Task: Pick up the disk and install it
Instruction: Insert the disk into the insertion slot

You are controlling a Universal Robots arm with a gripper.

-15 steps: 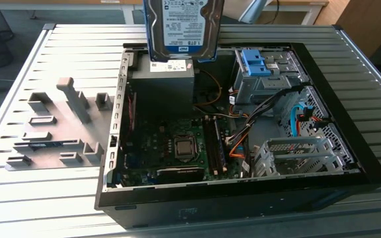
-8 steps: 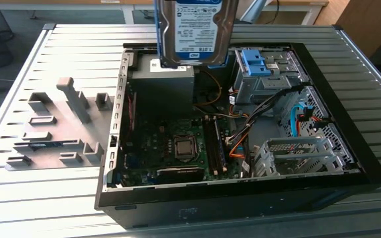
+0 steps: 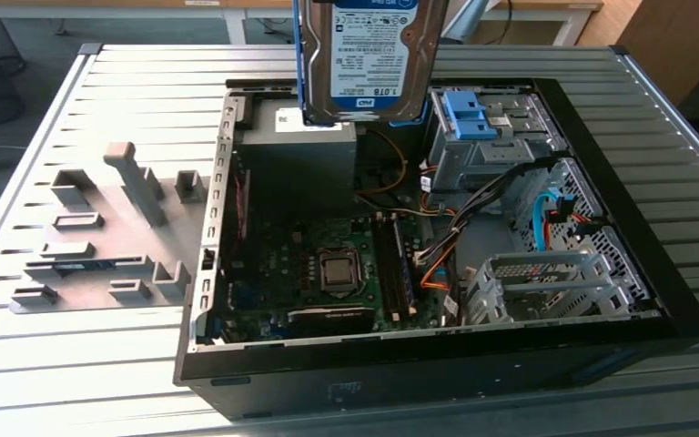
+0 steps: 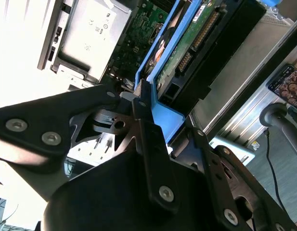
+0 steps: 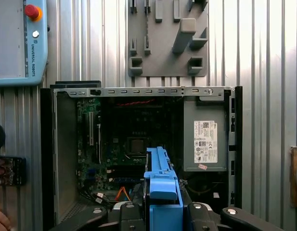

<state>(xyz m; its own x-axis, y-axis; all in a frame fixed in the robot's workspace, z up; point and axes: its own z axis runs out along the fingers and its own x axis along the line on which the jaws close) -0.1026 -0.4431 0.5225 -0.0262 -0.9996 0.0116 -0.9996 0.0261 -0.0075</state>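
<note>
The disk point(image 3: 368, 59), a silver drive with a white-and-blue label and a blue carrier frame, hangs upright above the back of the open computer case point(image 3: 677, 309). Its lower edge is over the grey power-supply box point(image 3: 295, 155). In the second wrist view my gripper point(image 4: 165, 113) is shut on the blue frame's end, and the disk's green circuit board point(image 4: 187, 48) extends away from the fingers. In the first wrist view the gripper point(image 5: 162, 209) clamps the disk's blue frame point(image 5: 160, 180) above the case interior.
Inside the case are the motherboard point(image 3: 325, 264), a drive cage with a blue latch point(image 3: 465, 114) and a metal bay point(image 3: 544, 282) at the exterior view's right. A grey fixture plate point(image 3: 95, 237) lies beside the case. A teach pendant point(image 5: 18, 43) lies on the slatted table.
</note>
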